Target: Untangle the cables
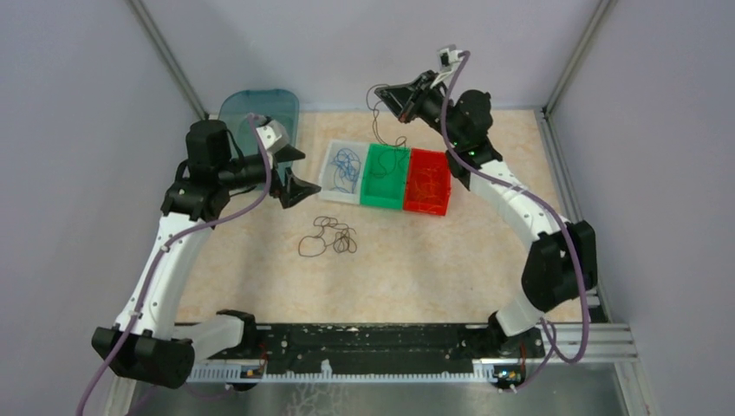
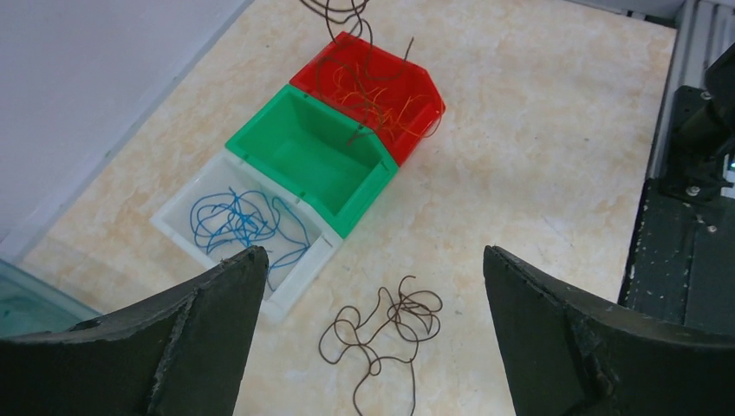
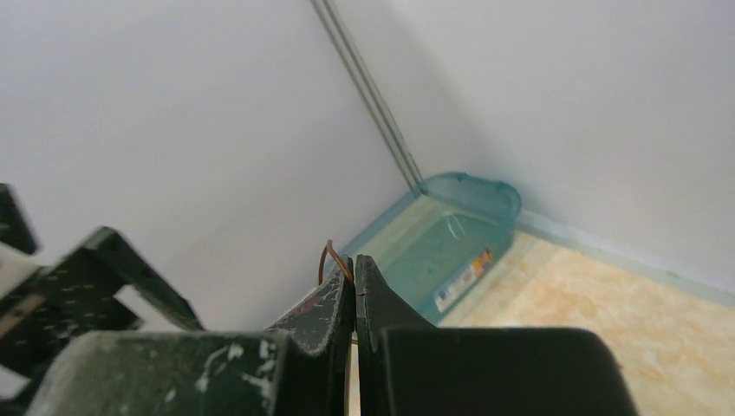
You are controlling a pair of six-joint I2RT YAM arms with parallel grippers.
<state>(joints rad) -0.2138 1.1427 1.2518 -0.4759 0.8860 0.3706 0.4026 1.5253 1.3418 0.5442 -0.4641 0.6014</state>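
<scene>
A: Brown-black and curly, the held cable point(image 1: 375, 117) point(image 3: 328, 255) dangles from the right end effector point(image 1: 381, 94) point(image 3: 354, 260), whose fingers are pressed together on it, raised over the row of bins.

B: And the left end effector point(image 1: 295, 173) point(image 2: 373, 251)?

A: It is spread wide and holds nothing. Below it, loose dark cables point(image 1: 332, 236) point(image 2: 386, 325) lie looped on the desk point(image 1: 433, 260). Blue cables point(image 1: 345, 166) point(image 2: 243, 221) fill the white bin point(image 1: 330, 149). The green bin point(image 1: 381, 184) sits between it and the red bin point(image 1: 429, 206), which holds red-orange cables point(image 1: 426, 184) point(image 2: 381, 95).
</scene>
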